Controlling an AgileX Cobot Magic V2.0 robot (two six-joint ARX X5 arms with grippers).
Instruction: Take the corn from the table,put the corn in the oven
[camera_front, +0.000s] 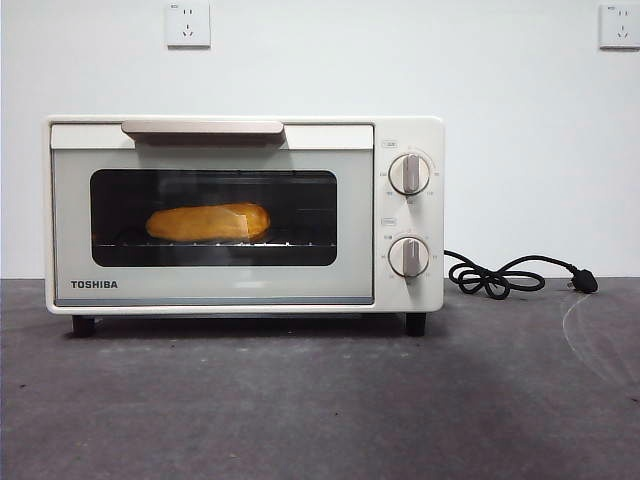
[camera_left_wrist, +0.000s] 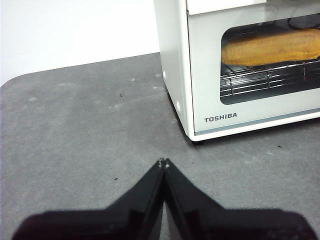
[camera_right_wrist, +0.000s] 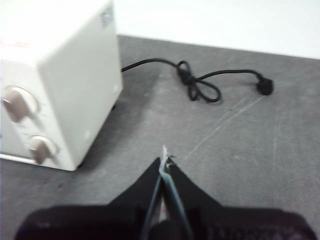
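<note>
From the front, the oven (camera_front: 245, 215) stands square on the table (camera_front: 320, 400), cream-white and boxy on short black feet, its door shut under a beige bar handle (camera_front: 203, 127); behind the dark glass the corn (camera_front: 208, 222) lies lengthwise on the wire rack (camera_front: 215, 243), yellow-orange and glossy, roughly in the middle of the window; two round knobs (camera_front: 409, 174) sit one above the other on the panel beside the door, and a black cord (camera_front: 500, 277) runs knotted along the table to a plug at the far end; two wall sockets (camera_front: 188, 24) show on the pale wall above; no arm appears in this view.

The left wrist view brings what the front one lacks: the left gripper (camera_left_wrist: 163, 162), its black jaws pressed tip to tip and holding nothing, poised above bare table just off the oven's (camera_left_wrist: 200, 75) logo corner and apart from it; here the rack's (camera_left_wrist: 260, 80) thin wires are clear, the corn (camera_left_wrist: 272, 47) resting on them, and the table (camera_left_wrist: 80, 130) looks rough, mottled grey.

The right wrist view shows the oven's (camera_right_wrist: 75, 85) plain side wall and its knobs (camera_right_wrist: 17, 104) at an angle; the right gripper (camera_right_wrist: 164, 161) is likewise closed and empty, over the table (camera_right_wrist: 250, 150) beside the knob end, with the looped cord (camera_right_wrist: 200, 85) and pale scuffs beyond; the corn is out of sight from here.
</note>
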